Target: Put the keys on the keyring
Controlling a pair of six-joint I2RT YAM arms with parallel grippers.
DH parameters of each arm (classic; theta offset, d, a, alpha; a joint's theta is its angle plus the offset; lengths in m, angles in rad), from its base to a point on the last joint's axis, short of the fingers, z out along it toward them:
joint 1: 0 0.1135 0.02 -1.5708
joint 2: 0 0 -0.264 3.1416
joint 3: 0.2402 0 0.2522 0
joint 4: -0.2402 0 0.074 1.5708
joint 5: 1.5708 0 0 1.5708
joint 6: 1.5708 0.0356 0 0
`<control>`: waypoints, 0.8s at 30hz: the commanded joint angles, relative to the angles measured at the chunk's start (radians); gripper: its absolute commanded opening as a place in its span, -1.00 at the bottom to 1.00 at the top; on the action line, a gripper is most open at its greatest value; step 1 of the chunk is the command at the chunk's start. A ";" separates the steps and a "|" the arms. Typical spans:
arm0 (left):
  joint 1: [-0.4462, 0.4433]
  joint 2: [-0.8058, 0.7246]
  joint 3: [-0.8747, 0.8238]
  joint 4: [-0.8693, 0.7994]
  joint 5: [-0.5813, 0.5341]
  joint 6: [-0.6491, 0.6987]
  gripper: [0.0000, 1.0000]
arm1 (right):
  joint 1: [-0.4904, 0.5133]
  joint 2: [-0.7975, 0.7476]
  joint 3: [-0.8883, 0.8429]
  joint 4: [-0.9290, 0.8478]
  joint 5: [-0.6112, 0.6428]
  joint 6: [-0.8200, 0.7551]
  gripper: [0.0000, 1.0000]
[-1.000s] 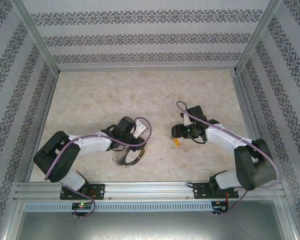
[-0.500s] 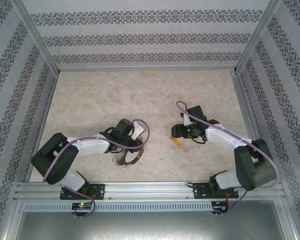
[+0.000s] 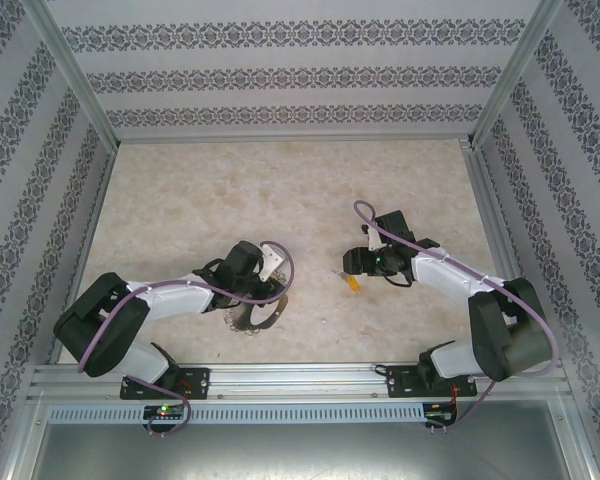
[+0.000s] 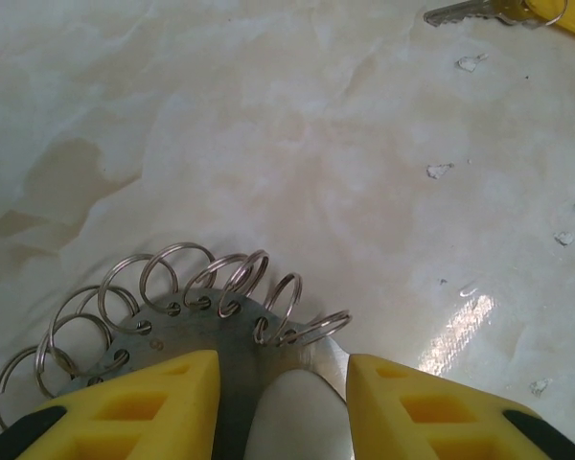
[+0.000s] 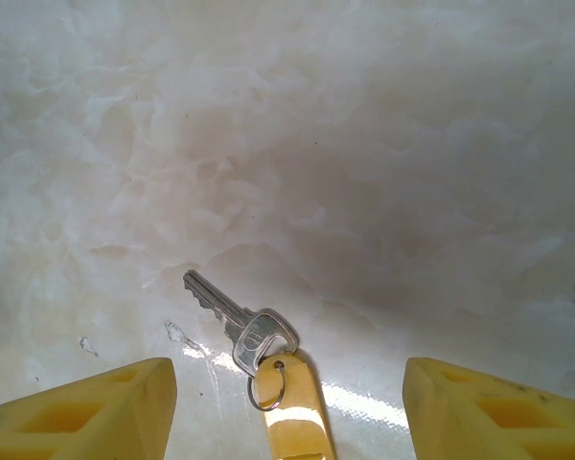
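near the table (image 3: 230,200), left gripper (image 4: 283,369) astride keyring (image 4: 187,321), grip unclear; right gripper (image 5: 287,369) splayed over the key (image 5: 259,335)

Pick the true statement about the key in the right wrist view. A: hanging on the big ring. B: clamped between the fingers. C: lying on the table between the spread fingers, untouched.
C: the key lies flat on the table, clear of both right fingers.

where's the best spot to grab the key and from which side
Probably the yellow tag, from straight above: it lies lengthwise between the open right gripper fingers, so they close across its narrow width. The silver key lies flat and thin.
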 commanded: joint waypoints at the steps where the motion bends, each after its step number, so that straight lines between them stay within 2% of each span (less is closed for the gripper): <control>1: 0.011 0.028 -0.012 0.062 0.006 0.012 -0.21 | -0.008 -0.017 -0.005 0.009 -0.010 -0.013 0.28; 10: 0.011 0.082 -0.014 0.119 0.030 0.012 -0.22 | -0.014 -0.024 -0.016 0.005 -0.004 -0.015 0.29; 13: 0.009 0.093 -0.012 0.132 0.037 0.017 -0.30 | -0.015 -0.022 -0.016 0.004 -0.004 -0.016 0.28; 22: 0.010 0.089 -0.014 0.147 0.069 0.019 -1.00 | -0.017 -0.023 -0.016 0.002 -0.004 -0.015 0.29; 24: 0.010 0.073 -0.002 0.120 0.077 0.019 -1.00 | -0.018 -0.026 -0.016 0.000 -0.004 -0.014 0.28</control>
